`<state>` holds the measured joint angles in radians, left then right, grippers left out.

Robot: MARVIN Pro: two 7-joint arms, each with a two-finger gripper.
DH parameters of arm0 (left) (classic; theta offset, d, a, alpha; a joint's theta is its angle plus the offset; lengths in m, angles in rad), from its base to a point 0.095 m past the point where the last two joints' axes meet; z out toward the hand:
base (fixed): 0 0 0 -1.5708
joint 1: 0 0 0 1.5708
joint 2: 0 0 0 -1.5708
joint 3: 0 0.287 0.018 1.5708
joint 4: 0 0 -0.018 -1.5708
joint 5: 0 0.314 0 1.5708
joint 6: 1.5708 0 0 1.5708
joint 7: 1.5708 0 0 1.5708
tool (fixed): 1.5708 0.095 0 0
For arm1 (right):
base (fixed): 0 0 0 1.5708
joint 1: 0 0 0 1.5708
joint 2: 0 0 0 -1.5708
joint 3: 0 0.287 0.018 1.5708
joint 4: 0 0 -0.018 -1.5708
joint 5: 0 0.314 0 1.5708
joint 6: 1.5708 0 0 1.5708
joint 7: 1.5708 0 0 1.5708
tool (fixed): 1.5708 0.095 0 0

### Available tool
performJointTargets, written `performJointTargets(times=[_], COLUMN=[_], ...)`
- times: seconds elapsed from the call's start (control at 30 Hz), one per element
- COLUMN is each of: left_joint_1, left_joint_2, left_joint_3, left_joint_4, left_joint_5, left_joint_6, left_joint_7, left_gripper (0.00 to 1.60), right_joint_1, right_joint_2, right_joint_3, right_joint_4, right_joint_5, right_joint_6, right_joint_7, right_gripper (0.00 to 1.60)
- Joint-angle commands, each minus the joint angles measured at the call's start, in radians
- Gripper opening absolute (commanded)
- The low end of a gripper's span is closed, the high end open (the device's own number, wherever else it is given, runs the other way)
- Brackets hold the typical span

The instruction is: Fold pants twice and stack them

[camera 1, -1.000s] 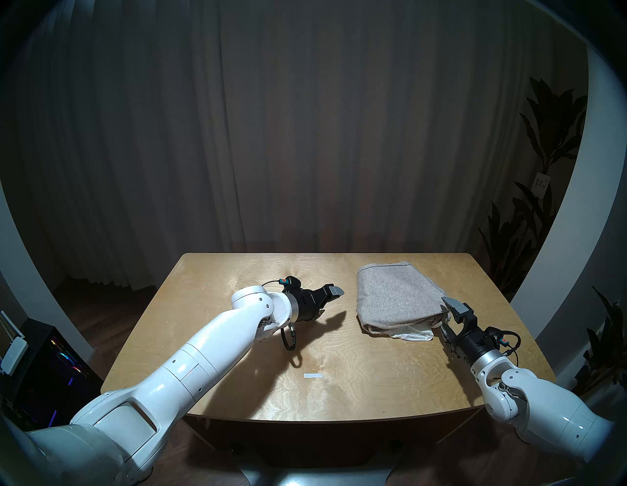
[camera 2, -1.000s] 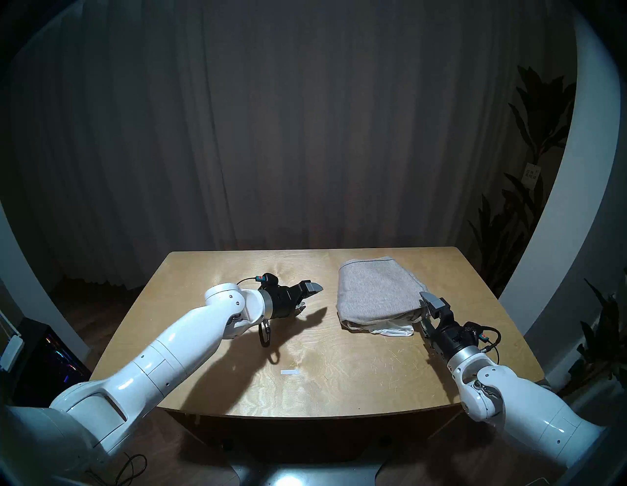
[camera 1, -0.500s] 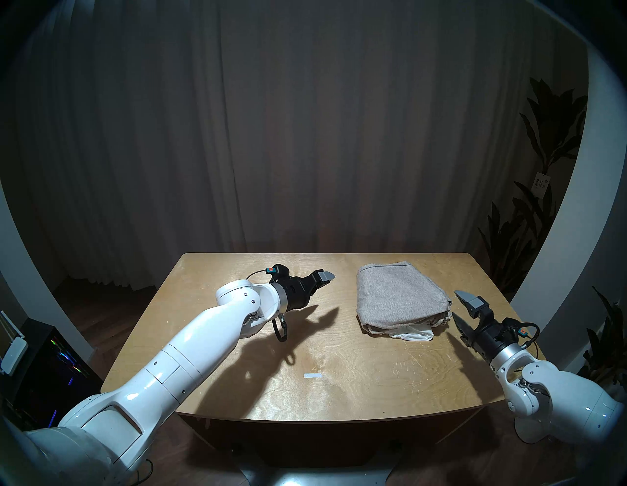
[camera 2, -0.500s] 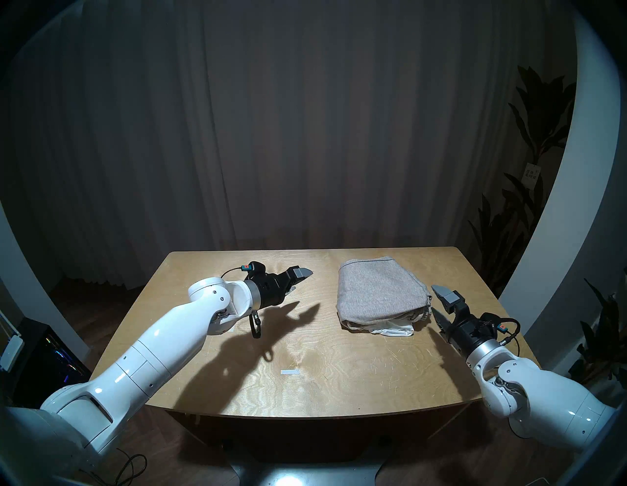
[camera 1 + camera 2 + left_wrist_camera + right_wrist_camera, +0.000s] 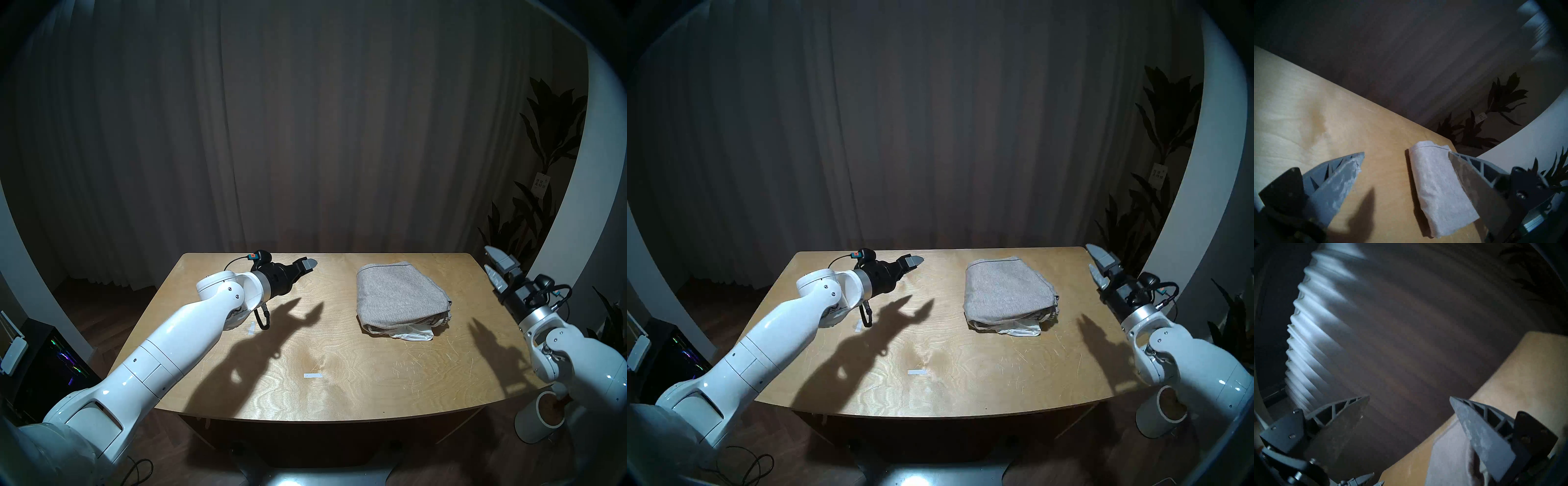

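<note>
No brand or readable writing is showing anywhere; the tag hanging on the plant point(image 5: 541, 181) at far right is carrying marks too small to read. Starting at the left, the left gripper point(image 5: 304, 268) is hovering above the left-centre part of the wooden table point(image 5: 339, 390), its jaws spread wide and gripping nothing, as the left wrist view is showing clearly point(image 5: 1405, 162). Two small strips of pale tape point(image 5: 312, 375) are lying on the bare wood, one near the middle front, one under the left forearm. Moving right, the grey-beige pants point(image 5: 400, 298) are lying folded on the right half of the table, well apart from the left gripper, and the white shorts point(image 5: 415, 334) are peeking out from beneath their near edge. Further right, the right gripper point(image 5: 492, 263) is hanging raised beyond the table's right edge, jaws apart and empty, well clear of the stack, pointing up and away point(image 5: 1409, 400).
</note>
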<state>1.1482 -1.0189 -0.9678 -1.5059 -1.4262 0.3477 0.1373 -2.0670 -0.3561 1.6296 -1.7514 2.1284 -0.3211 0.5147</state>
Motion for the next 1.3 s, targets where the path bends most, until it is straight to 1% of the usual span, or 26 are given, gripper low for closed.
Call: performJointTargets(times=[0.0, 0.03, 0.1, 0.13, 0.17, 0.27, 0.63, 0.8, 0.97, 1.13, 1.27], left_joint_1=[-0.01, -0.007, -0.005, -0.003, -0.003, 0.003, 0.007, 0.006, 0.003, 0.0, 0.0], left_joint_2=[0.062, 0.07, 0.072, 0.079, 0.079, 0.087, 0.114, 0.124, 0.141, 0.159, 0.167], left_joint_3=[-0.004, 0.001, 0.001, 0.006, 0.006, 0.015, 0.071, 0.097, 0.112, 0.108, 0.107], left_joint_4=[-0.015, -0.015, -0.013, -0.011, -0.011, -0.008, -0.014, -0.029, -0.023, -0.005, 0.001], left_joint_5=[0.12, 0.155, 0.163, 0.192, 0.192, 0.245, 0.448, 0.54, 0.621, 0.664, 0.694], left_joint_6=[-0.074, -0.093, -0.099, -0.113, -0.113, -0.141, -0.224, -0.277, -0.33, -0.368, -0.391], left_joint_7=[0.06, 0.083, 0.09, 0.112, 0.112, 0.151, 0.295, 0.351, 0.392, 0.414, 0.431], left_gripper=[1.6, 1.6, 1.6, 1.6, 1.6, 1.6, 1.6, 1.6, 1.6, 1.6, 1.6], right_joint_1=[0.024, 0.022, 0.022, 0.021, 0.021, 0.023, 0.037, 0.048, 0.069, 0.093, 0.111], right_joint_2=[0.059, 0.066, 0.067, 0.071, 0.071, 0.082, 0.131, 0.158, 0.184, 0.202, 0.204], right_joint_3=[0.072, 0.078, 0.077, 0.078, 0.078, 0.078, 0.055, 0.035, 0.013, -0.01, -0.026], right_joint_4=[0.015, 0.022, 0.025, 0.032, 0.032, 0.045, 0.084, 0.101, 0.111, 0.115, 0.119], right_joint_5=[-0.08, -0.102, -0.107, -0.122, -0.122, -0.155, -0.268, -0.321, -0.369, -0.405, -0.424], right_joint_6=[-0.052, -0.059, -0.061, -0.066, -0.066, -0.077, -0.093, -0.097, -0.098, -0.096, -0.098], right_joint_7=[0.041, 0.045, 0.045, 0.046, 0.046, 0.049, 0.043, 0.031, 0.009, -0.037, -0.081], right_gripper=[1.6, 1.6, 1.6, 1.6, 1.6, 1.6, 1.6, 1.6, 1.6, 1.6, 1.6])
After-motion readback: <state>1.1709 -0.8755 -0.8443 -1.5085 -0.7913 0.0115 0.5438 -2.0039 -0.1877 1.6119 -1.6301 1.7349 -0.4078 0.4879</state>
